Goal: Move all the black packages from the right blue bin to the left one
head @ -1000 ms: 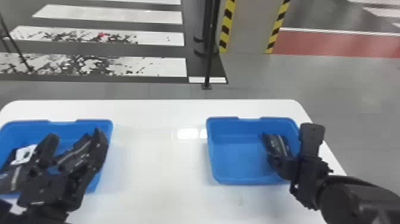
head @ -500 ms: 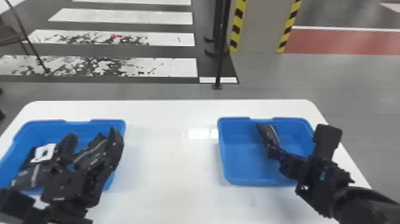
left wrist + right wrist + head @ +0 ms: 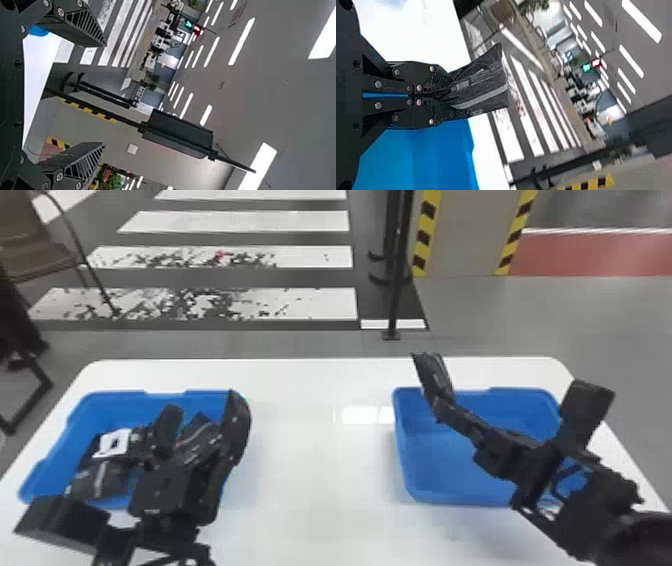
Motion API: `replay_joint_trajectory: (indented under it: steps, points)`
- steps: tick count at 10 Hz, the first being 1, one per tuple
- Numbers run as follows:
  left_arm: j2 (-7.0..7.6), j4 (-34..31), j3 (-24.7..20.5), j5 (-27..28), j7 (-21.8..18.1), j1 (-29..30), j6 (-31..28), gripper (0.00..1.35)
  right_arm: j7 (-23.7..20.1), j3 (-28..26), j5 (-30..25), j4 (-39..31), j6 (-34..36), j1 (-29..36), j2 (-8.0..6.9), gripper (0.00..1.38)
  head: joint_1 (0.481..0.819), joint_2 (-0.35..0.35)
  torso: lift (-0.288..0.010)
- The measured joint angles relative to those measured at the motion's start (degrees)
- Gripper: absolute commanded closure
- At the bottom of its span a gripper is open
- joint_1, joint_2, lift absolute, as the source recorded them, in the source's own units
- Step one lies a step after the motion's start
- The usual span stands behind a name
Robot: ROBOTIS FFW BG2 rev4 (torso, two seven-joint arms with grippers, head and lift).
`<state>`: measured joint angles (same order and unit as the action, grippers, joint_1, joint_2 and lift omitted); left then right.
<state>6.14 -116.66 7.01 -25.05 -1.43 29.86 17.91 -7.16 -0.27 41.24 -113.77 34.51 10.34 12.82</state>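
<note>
My right gripper [image 3: 447,410] holds a black package [image 3: 432,377] above the left rim of the right blue bin [image 3: 450,460]. In the right wrist view, the right gripper [image 3: 437,95] is shut on one end of the black package [image 3: 482,83], which sticks out past the fingers. My left gripper [image 3: 202,420] stands over the left blue bin [image 3: 195,394], partly hiding black packages [image 3: 102,475] inside it, one with a white label. In the left wrist view, the left gripper [image 3: 105,95] is open with nothing between its fingers.
Both bins stand on a white table [image 3: 315,470], with a bare stretch of tabletop between them. A black pole [image 3: 395,290] rises from the floor beyond the table, and a chair [image 3: 37,255] is at the far left.
The right gripper has lifted the black package out of the right bin and moved it up and left. The head view has shifted left; the left gripper remains over its bin.
</note>
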Motion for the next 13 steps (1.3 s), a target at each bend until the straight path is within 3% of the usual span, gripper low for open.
replay_joint_trajectory:
  steps: [2, 4, 7, 13]
  points:
    - [1.19, -0.1, 4.2, -3.2, -0.3, -1.2, 0.4, 0.17, -1.5, 7.3, 4.7, -0.3, -2.1, -2.1, 1.8, 1.14, 0.695, 0.105, -0.154]
    - [2.46, -0.1, 8.1, -3.8, -0.3, -2.7, 0.2, 0.17, -2.1, 13.5, 7.1, 1.1, -3.8, -4.6, 2.62, 1.14, 0.695, 0.122, -0.154]
    - [2.72, 0.6, 8.5, -2.1, 0.0, -3.0, -0.3, 0.17, -2.2, 20.8, 9.1, 1.8, -3.7, -7.7, 3.18, 1.14, 0.695, 0.189, -0.154]
    - [2.48, 3.2, 8.5, -2.0, 0.8, -3.4, 1.3, 0.17, -2.9, 23.0, 12.6, -6.3, 2.3, -4.3, 4.39, 1.14, 0.695, 0.275, -0.154]
